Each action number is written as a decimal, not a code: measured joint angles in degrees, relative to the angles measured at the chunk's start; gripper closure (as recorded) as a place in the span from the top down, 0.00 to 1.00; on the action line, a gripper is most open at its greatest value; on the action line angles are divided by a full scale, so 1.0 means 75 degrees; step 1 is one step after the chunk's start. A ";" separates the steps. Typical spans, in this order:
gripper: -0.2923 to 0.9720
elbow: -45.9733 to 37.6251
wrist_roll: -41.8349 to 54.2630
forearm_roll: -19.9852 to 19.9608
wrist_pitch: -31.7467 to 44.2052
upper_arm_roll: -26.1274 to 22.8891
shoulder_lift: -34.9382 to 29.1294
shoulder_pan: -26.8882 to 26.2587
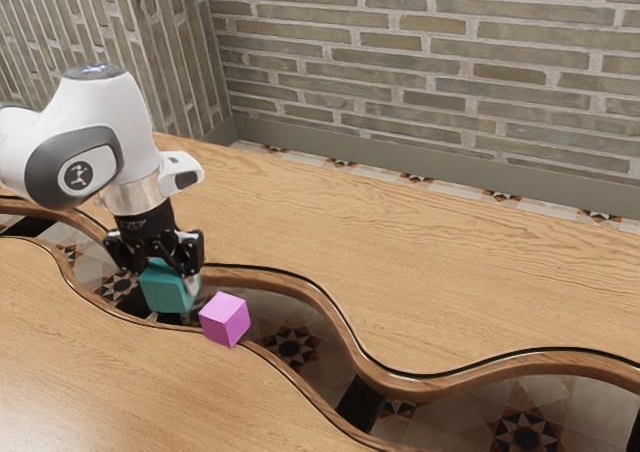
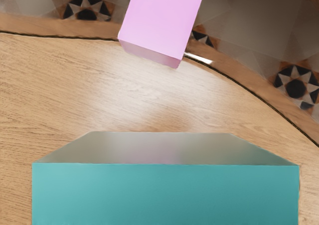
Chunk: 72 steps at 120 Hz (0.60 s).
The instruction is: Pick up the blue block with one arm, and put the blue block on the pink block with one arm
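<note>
Teal-blue cube (image 1: 165, 286) is gripped between the black jaws, just beside the pink cube (image 1: 224, 319) (perched near the edge of the wooden counter (image 1: 100, 392)), which could be knocked off if carried too low.

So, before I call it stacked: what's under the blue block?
Wooden tabletop shows just past the blue block; the pink block stands beside it, not beneath. The spot directly below is hidden by the block itself.

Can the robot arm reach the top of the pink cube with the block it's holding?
Probably yes. The black gripper holds the teal-blue cube right beside the pink cube, whose top is bare.
</note>
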 joint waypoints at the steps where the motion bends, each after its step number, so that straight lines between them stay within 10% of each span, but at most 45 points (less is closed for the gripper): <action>1: 0.51 0.0002 0.0015 0.0011 0.0019 0.0001 0.0066 0.0001; 72: 0.51 0.1798 0.1401 -0.0530 0.1269 0.0779 0.3568 0.0168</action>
